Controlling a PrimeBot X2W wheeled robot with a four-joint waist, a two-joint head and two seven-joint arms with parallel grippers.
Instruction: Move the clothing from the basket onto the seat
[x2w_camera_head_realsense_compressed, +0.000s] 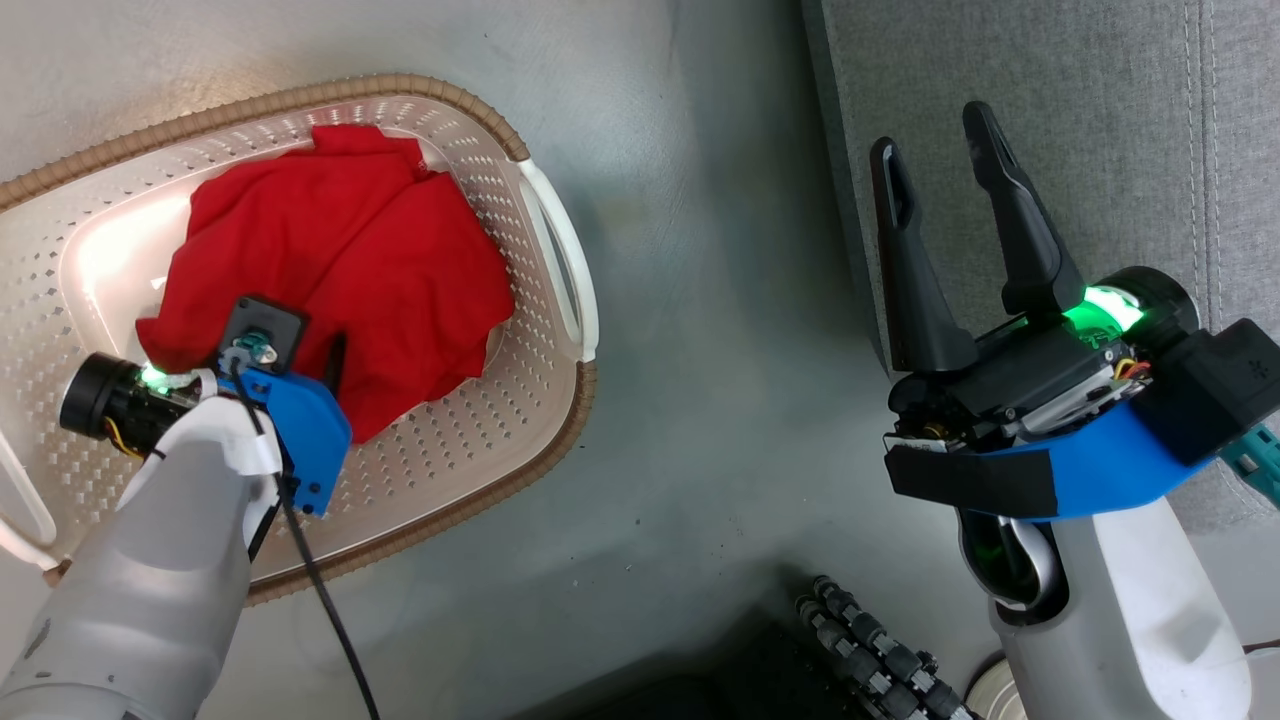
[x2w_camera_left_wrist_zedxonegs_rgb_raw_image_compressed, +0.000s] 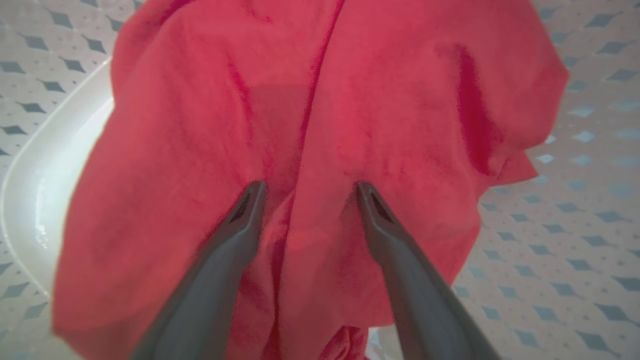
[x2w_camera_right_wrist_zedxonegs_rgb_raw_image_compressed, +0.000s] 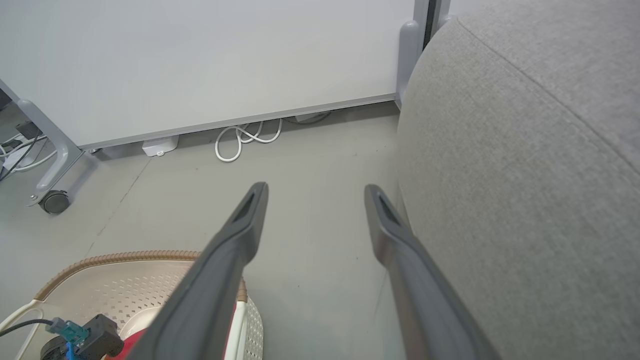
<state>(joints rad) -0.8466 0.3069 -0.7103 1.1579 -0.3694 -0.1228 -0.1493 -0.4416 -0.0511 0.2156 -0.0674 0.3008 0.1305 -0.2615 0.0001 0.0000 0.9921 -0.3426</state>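
1. Your left gripper (x2w_camera_left_wrist_zedxonegs_rgb_raw_image_compressed: 308, 186) is down in the basket (x2w_camera_head_realsense_compressed: 500, 420). Jaws are spread wide, tips right at the red clothing (x2w_camera_head_realsense_compressed: 340, 260), nothing pinched.
2. Clothing lies bunched inside the basket, approx. mid. The basket sits on the floor (x2w_camera_head_realsense_compressed: 700, 300).
3. Your right gripper (x2w_camera_head_realsense_compressed: 932, 130) is released too & empty, fingers over the grey seat (x2w_camera_head_realsense_compressed: 1080, 120) edge, well apart from the basket.
4. Seat is to the basket's right w/ floor between.
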